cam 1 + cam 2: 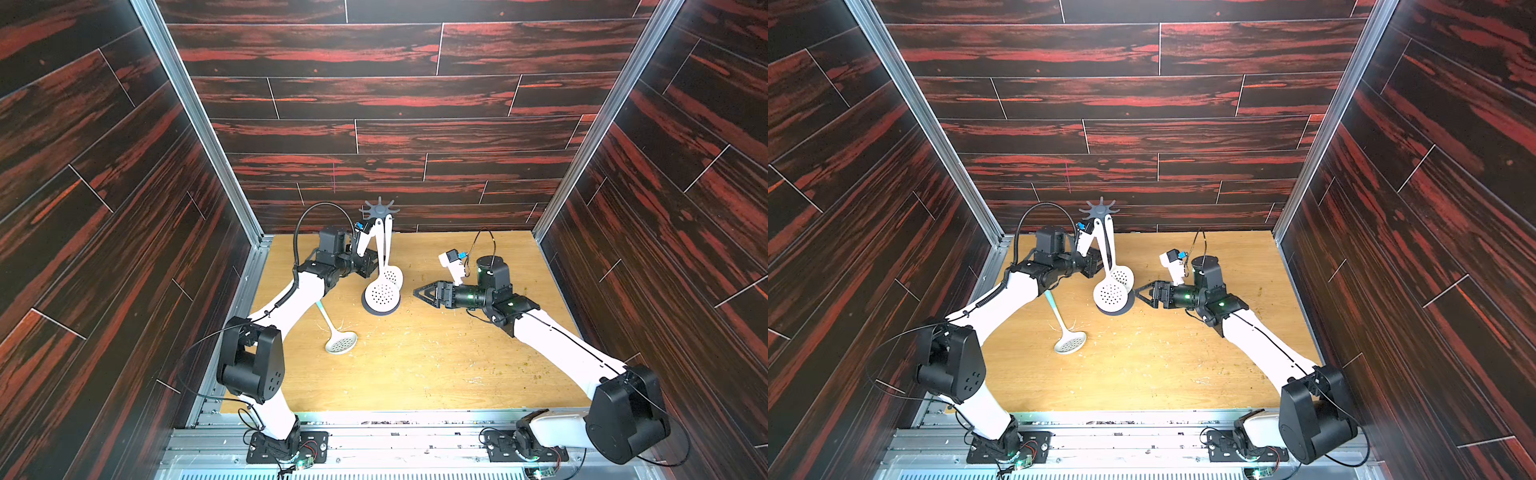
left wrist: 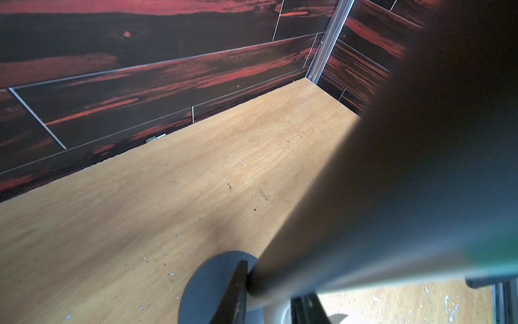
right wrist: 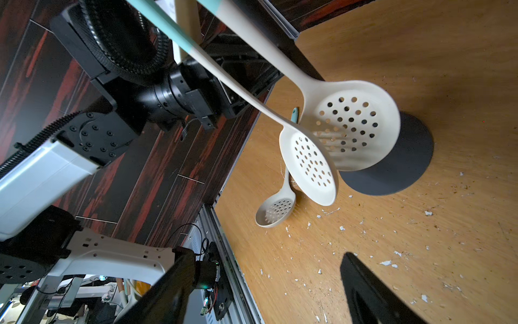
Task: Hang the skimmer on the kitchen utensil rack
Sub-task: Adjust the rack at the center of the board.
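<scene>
Nearest, a loose skimmer [image 1: 340,341] is laid flat on the wooden table [image 1: 436,374], with its bowl toward the front and its teal handle end pointed back and left. Further back, the right gripper [image 1: 420,293] is held wide open and aimed at the round base of the kitchen utensil rack [image 1: 379,211]. A front hanging skimmer [image 1: 381,293] and a rear hanging skimmer [image 1: 393,274] are suspended from its crown, long axes almost upright, bowls down. The left gripper [image 1: 368,267] is placed at their handles; whether anything is gripped cannot be told.

place: robot test cell | signs: printed wood-look walls [image 1: 374,95], aluminium frame [image 1: 199,118], plywood tabletop [image 1: 415,365]
</scene>
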`<state>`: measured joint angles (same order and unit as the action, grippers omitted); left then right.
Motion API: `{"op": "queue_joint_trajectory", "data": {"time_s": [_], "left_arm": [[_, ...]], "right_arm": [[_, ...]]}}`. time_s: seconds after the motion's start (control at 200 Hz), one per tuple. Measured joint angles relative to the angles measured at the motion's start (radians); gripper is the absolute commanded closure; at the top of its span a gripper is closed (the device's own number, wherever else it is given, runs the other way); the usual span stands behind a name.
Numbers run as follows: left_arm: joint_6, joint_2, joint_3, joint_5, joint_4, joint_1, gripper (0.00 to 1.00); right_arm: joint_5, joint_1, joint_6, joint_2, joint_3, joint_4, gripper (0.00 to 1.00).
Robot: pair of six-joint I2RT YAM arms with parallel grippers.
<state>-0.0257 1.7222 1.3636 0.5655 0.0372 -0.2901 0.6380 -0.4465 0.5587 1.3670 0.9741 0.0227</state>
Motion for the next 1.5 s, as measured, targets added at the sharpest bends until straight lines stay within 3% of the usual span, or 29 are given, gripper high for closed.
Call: {"op": "queue_joint_trajectory", "data": {"time_s": [0.105,0.371,0.646,0.982,1.242,1.498], "left_arm": [[0.011,0.002,-0.009,-0.004,-0.032,0.000,0.87],[0.094,0.000,-0.082,-0.082,-0.209,-0.018,0.83],[0.101,0.000,-0.087,-0.207,-0.231,-0.113,0.89],[0.101,0.022,-0.088,-0.414,-0.286,-0.247,0.91],[0.147,0.060,-0.087,-0.624,-0.376,-0.301,0.91],[0.172,0.064,-0.121,-0.711,-0.448,-0.327,0.85]], "right_arm": [[-0.003,0.000,-0.002,0.000,0.000,0.000,0.15],[-0.045,0.000,-0.025,-0.009,0.000,-0.032,0.16],[-0.103,0.025,-0.057,-0.089,-0.041,-0.090,0.16],[-0.138,0.153,-0.099,-0.167,-0.142,-0.200,0.16],[-0.138,0.177,-0.129,-0.234,-0.151,-0.249,0.16],[-0.138,0.189,-0.145,-0.253,-0.161,-0.266,0.16]]}}
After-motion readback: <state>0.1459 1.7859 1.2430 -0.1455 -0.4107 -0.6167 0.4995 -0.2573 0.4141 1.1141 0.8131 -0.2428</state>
